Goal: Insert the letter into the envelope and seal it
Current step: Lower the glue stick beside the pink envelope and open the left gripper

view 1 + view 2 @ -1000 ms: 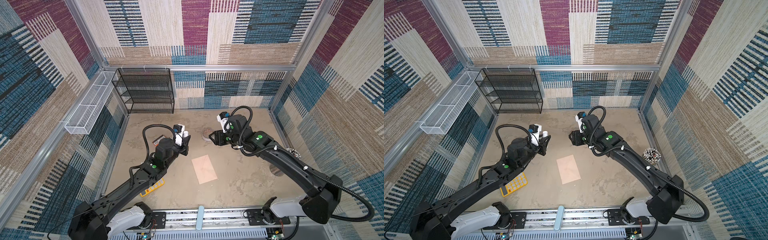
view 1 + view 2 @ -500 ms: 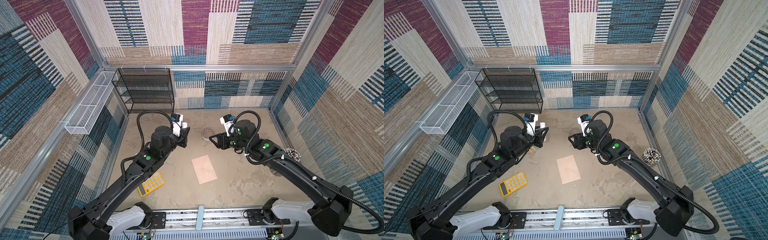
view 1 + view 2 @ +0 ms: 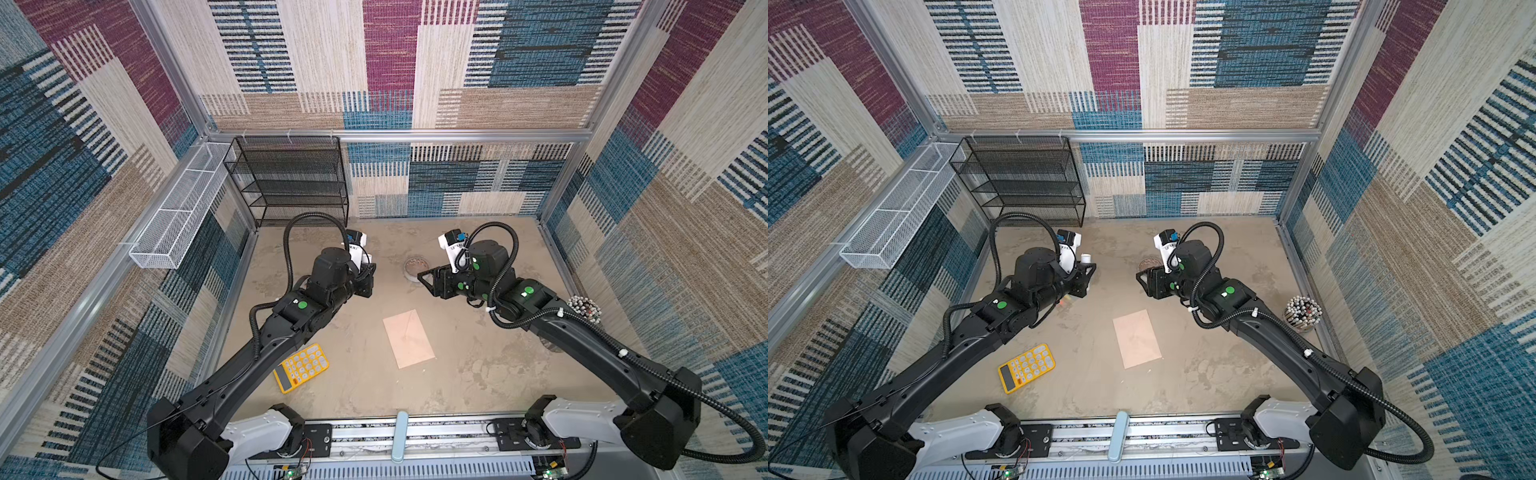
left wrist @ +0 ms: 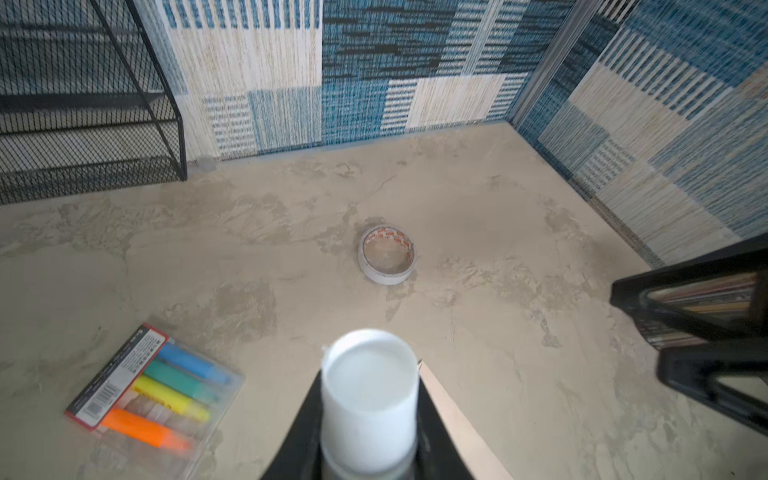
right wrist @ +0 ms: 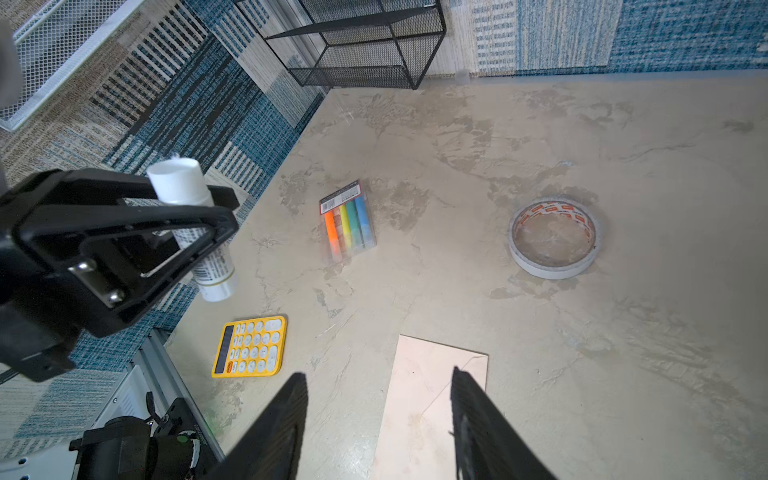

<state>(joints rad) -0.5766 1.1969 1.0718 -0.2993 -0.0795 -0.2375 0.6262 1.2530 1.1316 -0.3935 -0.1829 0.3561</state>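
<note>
Above the table (image 3: 478, 374), both arms reach fwd: L pincer (image 4: 370, 374) clamps glue stick (image 5: 174, 183); R pincer (image 5: 377, 374) agape, empty.

The arms (image 3: 266, 332) were black with white bases (image 3: 257, 428), green round joint markers (image 3: 302, 304) and black corrugated cable conduits (image 3: 289, 241). The left gripper (image 5: 226, 210) had black open-frame fingers (image 5: 124, 211) fastened with silver screws (image 5: 83, 266).

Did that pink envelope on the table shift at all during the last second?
No. The envelope lies at the same spot and angle as before, keeping the same gap to the yellow calculator and the tape roll.
</note>
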